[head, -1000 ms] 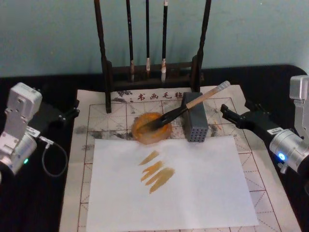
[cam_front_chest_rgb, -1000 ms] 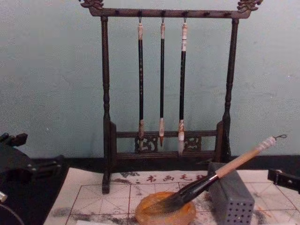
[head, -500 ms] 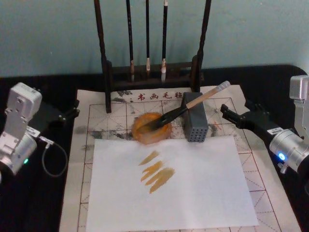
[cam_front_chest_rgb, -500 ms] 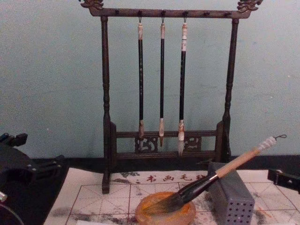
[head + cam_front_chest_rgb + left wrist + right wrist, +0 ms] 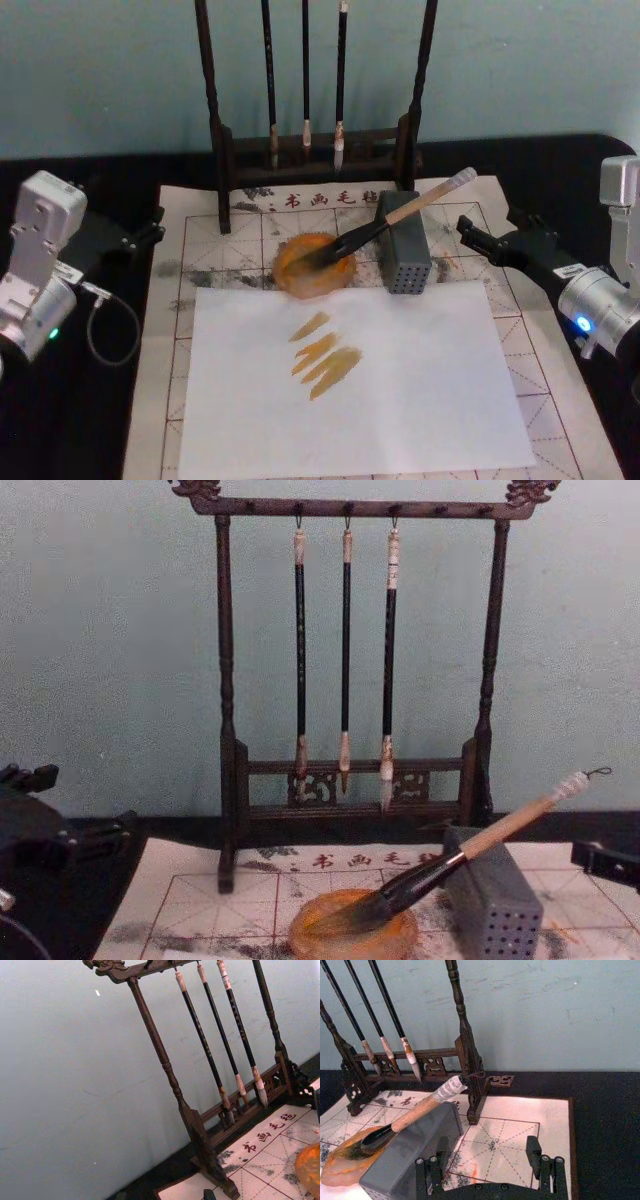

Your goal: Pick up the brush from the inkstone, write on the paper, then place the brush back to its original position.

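While brush point(image 5: 385, 222) rests, right pincer point(image 5: 470, 233) beside.

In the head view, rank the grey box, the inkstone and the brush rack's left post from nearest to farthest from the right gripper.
Measured from the right gripper, at the mat's right edge:
1. Grey perforated box, just to its left, propping up the brush.
2. Inkstone, beyond the box, mid-mat.
3. Rack's left post, far back on the left.

black table point(image 5: 120, 420), red-gridded paper point(image 5: 205, 240), dark brush rack point(image 5: 315, 150)
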You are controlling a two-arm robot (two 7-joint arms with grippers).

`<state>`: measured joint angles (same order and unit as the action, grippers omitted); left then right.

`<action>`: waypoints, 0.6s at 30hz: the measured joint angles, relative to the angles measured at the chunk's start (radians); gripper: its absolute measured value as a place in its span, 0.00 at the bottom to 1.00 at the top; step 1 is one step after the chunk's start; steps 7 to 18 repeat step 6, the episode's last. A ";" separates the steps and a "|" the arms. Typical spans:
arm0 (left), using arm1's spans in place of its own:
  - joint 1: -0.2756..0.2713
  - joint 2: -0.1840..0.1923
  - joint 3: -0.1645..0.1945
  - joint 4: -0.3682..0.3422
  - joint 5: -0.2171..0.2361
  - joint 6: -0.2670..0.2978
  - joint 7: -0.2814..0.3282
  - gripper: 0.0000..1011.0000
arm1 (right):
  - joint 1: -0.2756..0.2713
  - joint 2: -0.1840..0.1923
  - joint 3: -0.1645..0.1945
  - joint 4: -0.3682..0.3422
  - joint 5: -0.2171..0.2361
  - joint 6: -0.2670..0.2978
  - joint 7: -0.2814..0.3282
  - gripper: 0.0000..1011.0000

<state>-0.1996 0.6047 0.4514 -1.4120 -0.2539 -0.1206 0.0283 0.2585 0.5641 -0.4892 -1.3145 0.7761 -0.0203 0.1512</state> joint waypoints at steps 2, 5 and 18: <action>0.000 0.000 0.000 0.000 0.000 0.000 0.000 0.99 | 0.000 0.000 0.000 0.000 0.000 0.000 0.000 0.99; 0.000 0.000 0.000 0.000 0.000 0.000 0.000 0.99 | 0.000 0.000 0.000 0.000 0.000 0.000 0.000 0.99; 0.000 0.000 0.000 0.000 0.000 0.000 0.000 0.99 | 0.000 0.000 0.000 0.000 0.000 0.000 0.000 0.99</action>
